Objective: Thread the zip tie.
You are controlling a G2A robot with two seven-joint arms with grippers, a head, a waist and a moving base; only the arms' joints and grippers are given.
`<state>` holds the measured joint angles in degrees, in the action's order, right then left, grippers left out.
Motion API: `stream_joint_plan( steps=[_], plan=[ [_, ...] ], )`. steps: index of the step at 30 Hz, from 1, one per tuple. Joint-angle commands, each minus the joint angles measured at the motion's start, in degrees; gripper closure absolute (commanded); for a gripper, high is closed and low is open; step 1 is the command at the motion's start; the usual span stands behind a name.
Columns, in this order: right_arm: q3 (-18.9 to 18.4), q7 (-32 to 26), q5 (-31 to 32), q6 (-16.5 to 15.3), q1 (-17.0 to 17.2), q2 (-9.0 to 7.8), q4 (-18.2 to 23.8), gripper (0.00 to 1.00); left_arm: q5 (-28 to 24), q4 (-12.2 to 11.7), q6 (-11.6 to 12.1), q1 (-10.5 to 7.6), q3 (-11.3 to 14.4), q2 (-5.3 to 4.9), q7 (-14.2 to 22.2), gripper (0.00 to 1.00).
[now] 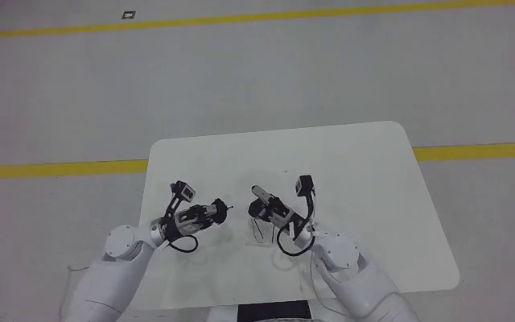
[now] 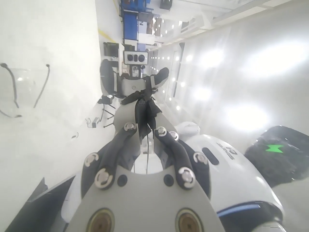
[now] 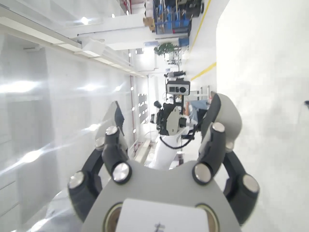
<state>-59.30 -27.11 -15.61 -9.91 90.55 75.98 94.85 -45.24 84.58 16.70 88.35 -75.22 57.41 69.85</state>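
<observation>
My left gripper [image 1: 221, 211] hovers over the near left part of the white table [image 1: 362, 177]. It is shut on a thin black zip tie [image 2: 146, 150] that runs back between its fingers, and a short tip [image 1: 231, 209] sticks out toward the other arm. My right gripper [image 1: 259, 201] faces it a short way off, open, with nothing between its fingers [image 3: 118, 119]. Through that gap the left gripper [image 3: 169, 119] shows farther off. Loose black zip ties [image 1: 259, 231] lie on the table below and between the two grippers, also seen as curved strands [image 2: 42, 85].
The loose ties seem to lie on a clear plastic sheet or bag [image 2: 21, 80]. The table's far half and right side are bare white surface. Grey floor with yellow lines [image 1: 257, 16] surrounds the table.
</observation>
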Motion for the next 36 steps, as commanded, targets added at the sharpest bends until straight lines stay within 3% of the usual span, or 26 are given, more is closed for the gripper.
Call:
stream_joint_plan(
  steps=[1,12,17,20,26,33,36],
  plan=[
    [0.07,2.39,1.08,0.06,0.00,0.02,0.04,0.00,-2.16,-2.76,-0.79,-2.19,0.33,-0.10,7.88,1.00],
    [0.12,2.49,0.26,-0.07,0.19,0.05,-0.04,0.00,-1.11,-3.17,-0.86,-2.66,0.42,-0.14,7.72,1.00],
    [-0.60,-5.56,-10.66,-3.92,-0.18,0.03,-3.73,0.00,-0.11,-3.96,-2.35,-2.50,1.87,-0.44,9.79,1.00],
    [-0.22,-11.54,-14.40,-4.28,-1.24,-0.03,-6.41,0.00,-1.53,-4.05,-2.56,-1.93,3.51,-1.14,9.79,1.00],
    [1.68,-16.82,-14.50,-6.23,-3.98,0.16,-9.82,0.00,-5.47,-5.93,-1.08,-1.97,6.46,-3.00,9.79,1.00],
    [1.77,-16.83,-14.47,-6.17,-3.98,0.17,-9.69,0.00,-5.47,-5.93,-1.08,-1.97,6.46,-3.00,9.79,1.00],
    [2.90,-21.05,-15.94,-4.73,-4.28,0.10,-9.51,0.00,-5.47,-5.93,-1.08,-1.97,6.46,-3.00,9.79,1.00]
  ],
)
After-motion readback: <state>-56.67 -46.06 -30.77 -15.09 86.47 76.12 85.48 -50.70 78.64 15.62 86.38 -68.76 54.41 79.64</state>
